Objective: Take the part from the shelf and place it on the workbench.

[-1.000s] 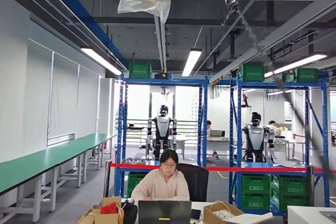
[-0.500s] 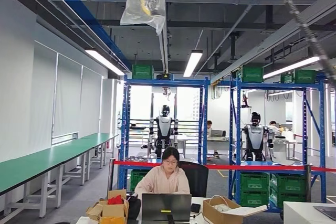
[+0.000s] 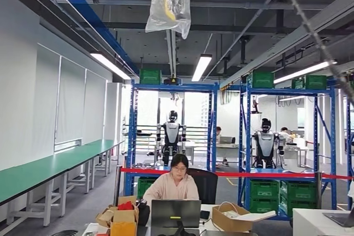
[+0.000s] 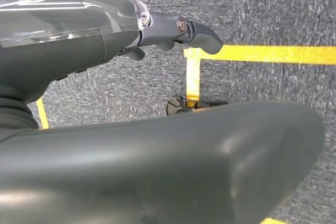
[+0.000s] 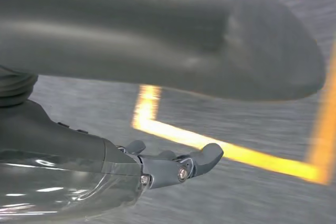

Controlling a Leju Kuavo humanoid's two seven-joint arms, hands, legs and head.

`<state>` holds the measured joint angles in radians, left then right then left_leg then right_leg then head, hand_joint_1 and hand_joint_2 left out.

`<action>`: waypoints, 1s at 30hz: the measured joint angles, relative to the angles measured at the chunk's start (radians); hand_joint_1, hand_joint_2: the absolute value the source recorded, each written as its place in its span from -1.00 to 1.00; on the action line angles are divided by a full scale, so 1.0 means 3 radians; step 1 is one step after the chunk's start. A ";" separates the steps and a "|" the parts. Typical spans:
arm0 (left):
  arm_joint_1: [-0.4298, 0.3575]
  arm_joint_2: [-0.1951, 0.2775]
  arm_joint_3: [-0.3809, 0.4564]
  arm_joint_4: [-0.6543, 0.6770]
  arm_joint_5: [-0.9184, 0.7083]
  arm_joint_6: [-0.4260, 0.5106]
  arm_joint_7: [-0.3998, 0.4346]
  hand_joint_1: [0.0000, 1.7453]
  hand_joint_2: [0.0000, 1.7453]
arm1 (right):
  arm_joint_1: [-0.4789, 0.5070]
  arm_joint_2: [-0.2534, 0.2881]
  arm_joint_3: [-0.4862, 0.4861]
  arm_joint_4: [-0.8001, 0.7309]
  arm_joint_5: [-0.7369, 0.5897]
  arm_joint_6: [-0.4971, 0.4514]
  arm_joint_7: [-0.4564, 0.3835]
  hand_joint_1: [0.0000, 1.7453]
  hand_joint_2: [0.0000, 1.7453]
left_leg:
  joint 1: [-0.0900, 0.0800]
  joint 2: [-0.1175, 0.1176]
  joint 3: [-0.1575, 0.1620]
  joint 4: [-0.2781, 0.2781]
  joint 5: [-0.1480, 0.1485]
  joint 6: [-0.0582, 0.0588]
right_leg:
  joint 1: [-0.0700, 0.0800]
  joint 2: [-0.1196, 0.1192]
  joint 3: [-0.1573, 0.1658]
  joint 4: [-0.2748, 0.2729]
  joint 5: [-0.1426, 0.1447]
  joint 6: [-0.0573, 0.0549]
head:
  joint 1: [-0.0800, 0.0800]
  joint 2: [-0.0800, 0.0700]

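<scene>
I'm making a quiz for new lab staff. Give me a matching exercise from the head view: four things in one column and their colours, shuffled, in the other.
Things:
1. shelf frames
2. crates
3. barrier tape
4. laptop

Colours:
A. red
B. dark grey
C. blue
D. green

Pairs: 1-C, 2-D, 3-A, 4-B
</scene>
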<state>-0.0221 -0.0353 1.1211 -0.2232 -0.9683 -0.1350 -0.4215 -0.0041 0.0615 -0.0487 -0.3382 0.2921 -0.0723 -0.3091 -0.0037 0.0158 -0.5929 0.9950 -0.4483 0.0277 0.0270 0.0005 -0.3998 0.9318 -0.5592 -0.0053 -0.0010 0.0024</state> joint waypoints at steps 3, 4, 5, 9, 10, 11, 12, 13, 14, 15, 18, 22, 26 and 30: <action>-0.0010 -0.0004 0.0038 -0.0001 -0.0046 -0.0007 0.0007 -1.00 -1.00 | -0.0001 0.0003 -0.0019 0.0209 0.0038 -0.0003 0.0363 -1.00 -1.00 | 0.0016 -0.0008 -0.0064 0.0052 -0.0069 -0.0043 | -0.0004 -0.0011 -0.0038 -0.0080 0.0076 -0.0049 | 0.0002 0.0001; -0.0009 -0.0005 0.0051 -0.0001 -0.0063 -0.0010 0.0008 -1.00 -1.00 | -0.0001 0.0004 -0.0021 0.0254 0.0055 -0.0003 0.0475 -1.00 -1.00 | 0.0018 -0.0017 -0.0100 0.0160 -0.0200 -0.0055 | -0.0011 -0.0017 -0.0071 -0.0086 0.0108 -0.0070 | 0.0002 0.0000; -0.0009 -0.0007 0.0060 -0.0001 -0.0083 -0.0013 0.0007 -1.00 -1.00 | -0.0004 0.0005 -0.0025 0.0293 0.0071 -0.0003 0.0573 -1.00 -1.00 | 0.0023 -0.0022 -0.0146 0.0334 -0.0367 -0.0068 | -0.0013 -0.0023 -0.0113 -0.0073 0.0125 -0.0082 | 0.0003 0.0000; -0.0021 -0.0011 0.0097 -0.0001 -0.0141 -0.0033 -0.0002 -1.00 -1.00 | -0.0017 0.0005 -0.0040 0.0402 0.0111 0.0018 0.0776 -1.00 -1.00 | 0.0049 -0.0026 -0.0197 0.0960 -0.0592 -0.0121 | -0.0019 -0.0040 -0.0345 0.0084 0.0177 -0.0086 | 0.0003 0.0000; -0.0025 -0.0011 0.0107 -0.0001 -0.0149 -0.0038 -0.0003 -1.00 -1.00 | -0.0021 0.0004 -0.0042 0.0421 0.0117 0.0025 0.0794 -1.00 -1.00 | 0.0062 -0.0026 -0.0109 0.0895 -0.0500 -0.0136 | -0.0026 -0.0041 -0.0409 0.0136 0.0184 -0.0078 | 0.0003 0.0000; -0.0029 -0.0011 0.0116 -0.0001 -0.0156 -0.0042 -0.0005 -1.00 -1.00 | -0.0024 0.0003 -0.0044 0.0434 0.0122 0.0031 0.0806 -1.00 -1.00 | 0.0078 -0.0026 0.0024 0.0733 -0.0420 -0.0153 | -0.0033 -0.0041 -0.0475 0.0195 0.0190 -0.0068 | 0.0003 0.0000; -0.0035 -0.0014 0.0123 -0.0001 -0.0160 -0.0045 -0.0006 -1.00 -1.00 | -0.0027 0.0000 -0.0045 0.0444 0.0129 0.0034 0.0813 -1.00 -1.00 | 0.0087 -0.0029 0.0165 0.0526 -0.0381 -0.0167 | -0.0034 -0.0039 -0.0541 0.0259 0.0191 -0.0055 | 0.0003 0.0000; -0.0041 -0.0016 0.0128 -0.0001 -0.0163 -0.0046 -0.0007 -1.00 -1.00 | -0.0030 -0.0003 -0.0045 0.0452 0.0136 0.0035 0.0818 -1.00 -1.00 | 0.0092 -0.0034 0.0278 0.0345 -0.0386 -0.0164 | -0.0034 -0.0037 -0.0595 0.0315 0.0197 -0.0038 | 0.0003 0.0000; -0.0046 -0.0018 0.0132 -0.0001 -0.0165 -0.0047 -0.0009 -1.00 -1.00 | -0.0032 -0.0006 -0.0045 0.0458 0.0141 0.0037 0.0820 -1.00 -1.00 | 0.0091 -0.0039 0.0345 0.0220 -0.0414 -0.0156 | -0.0032 -0.0036 -0.0639 0.0356 0.0208 -0.0017 | 0.0003 0.0000; -0.0050 -0.0020 0.0135 -0.0001 -0.0166 -0.0048 -0.0011 -1.00 -1.00 | -0.0035 -0.0010 -0.0046 0.0465 0.0146 0.0038 0.0821 -1.00 -1.00 | 0.0082 -0.0044 0.0361 0.0163 -0.0440 -0.0141 | -0.0030 -0.0035 -0.0670 0.0381 0.0225 0.0005 | 0.0002 0.0000; -0.0050 -0.0026 0.0145 -0.0002 -0.0183 -0.0056 -0.0018 -1.00 -1.00 | -0.0036 -0.0023 -0.0051 0.0492 0.0158 0.0059 0.0824 -1.00 -1.00 | 0.0080 -0.0033 0.0298 0.0144 -0.0397 -0.0056 | -0.0044 -0.0021 -0.0726 0.0436 0.0180 0.0072 | 0.0001 0.0000; -0.0066 -0.0031 0.0153 -0.0003 -0.0217 -0.0069 -0.0028 -1.00 -1.00 | -0.0040 -0.0028 -0.0064 0.0506 0.0175 0.0083 0.0826 -1.00 -1.00 | 0.0062 -0.0014 0.0145 0.0141 -0.0261 0.0020 | -0.0083 -0.0012 -0.0832 0.1037 -0.0369 0.0133 | 0.0001 0.0000; -0.0072 -0.0031 0.0163 -0.0003 -0.0234 -0.0070 -0.0030 -1.00 -1.00 | -0.0044 -0.0029 -0.0066 0.0507 0.0180 0.0085 0.0826 -1.00 -1.00 | 0.0029 -0.0003 -0.0040 0.0143 -0.0111 0.0022 | -0.0083 -0.0008 -0.0557 0.1023 -0.0164 0.0110 | 0.0001 0.0000; -0.0075 -0.0039 0.0170 -0.0003 -0.0233 -0.0076 -0.0038 -1.00 -1.00 | -0.0063 -0.0036 -0.0085 0.0507 0.0154 0.0103 0.0835 -1.00 -1.00 | 0.0024 -0.0004 -0.0138 0.0132 0.0022 -0.0023 | -0.0031 0.0007 0.0069 0.0081 -0.0134 0.0014 | 0.0003 0.0000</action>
<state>-0.0447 -0.0470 1.1720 -0.2239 -1.0383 -0.1578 -0.4328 -0.0232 0.0508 -0.0743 -0.1860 0.3383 -0.0414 -0.0587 0.0034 0.0145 -0.6341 1.0347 -0.4416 0.0208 0.0178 0.0025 -0.3790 0.9559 -0.5994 -0.0012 -0.0003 0.0023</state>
